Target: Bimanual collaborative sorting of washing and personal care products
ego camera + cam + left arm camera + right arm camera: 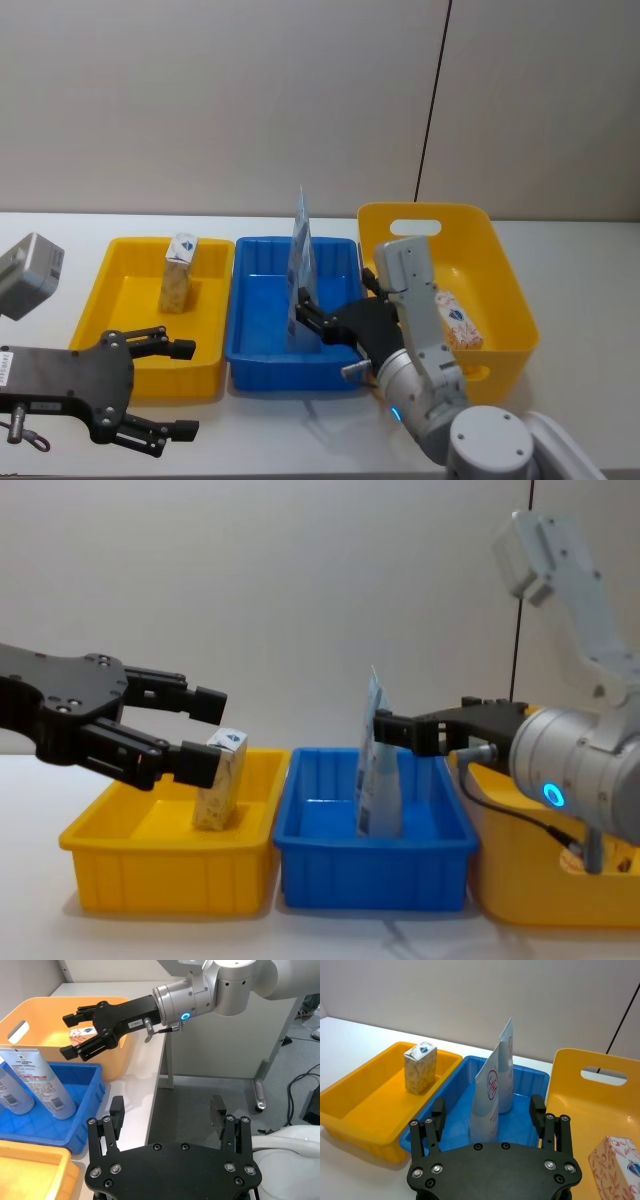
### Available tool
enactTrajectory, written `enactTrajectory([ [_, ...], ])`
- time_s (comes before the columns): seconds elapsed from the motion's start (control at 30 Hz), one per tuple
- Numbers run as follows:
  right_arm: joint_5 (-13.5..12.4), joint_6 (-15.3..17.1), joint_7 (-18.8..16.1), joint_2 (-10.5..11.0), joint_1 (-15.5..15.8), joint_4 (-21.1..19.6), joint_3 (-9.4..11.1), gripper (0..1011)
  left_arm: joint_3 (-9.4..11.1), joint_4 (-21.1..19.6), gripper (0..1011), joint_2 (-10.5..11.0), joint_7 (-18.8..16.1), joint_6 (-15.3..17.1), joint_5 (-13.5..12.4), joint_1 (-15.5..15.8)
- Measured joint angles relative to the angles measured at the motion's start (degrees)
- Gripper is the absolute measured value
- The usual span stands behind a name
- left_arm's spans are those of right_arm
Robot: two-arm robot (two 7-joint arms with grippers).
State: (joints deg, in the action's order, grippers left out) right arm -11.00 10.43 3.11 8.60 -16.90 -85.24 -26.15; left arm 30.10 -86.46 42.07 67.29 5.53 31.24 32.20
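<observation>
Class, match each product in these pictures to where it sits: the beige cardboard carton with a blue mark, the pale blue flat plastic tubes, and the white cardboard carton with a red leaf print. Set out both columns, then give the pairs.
Column one
1. beige cardboard carton with a blue mark
2. pale blue flat plastic tubes
3. white cardboard carton with a red leaf print

Column two
A. lying in the deep yellow plastic bin with a handle slot
B. standing in the shallow yellow plastic tray
C. standing in the blue plastic tray

Pairs: 1-B, 2-C, 3-A
</observation>
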Motion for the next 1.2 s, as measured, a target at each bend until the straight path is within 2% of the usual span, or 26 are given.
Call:
enactTrajectory([
  [0.83,4.14,-3.82,1.88,-4.09,-6.64,12.87,0.02,1004,0.00,0.00,1001,0.00,0.00,0.00,0.00,0.00],
  [1.2,5.08,-5.19,1.92,-5.30,-7.92,16.01,-0.09,1003,0.00,0.00,1001,0.00,0.00,0.00,0.00,0.00],
])
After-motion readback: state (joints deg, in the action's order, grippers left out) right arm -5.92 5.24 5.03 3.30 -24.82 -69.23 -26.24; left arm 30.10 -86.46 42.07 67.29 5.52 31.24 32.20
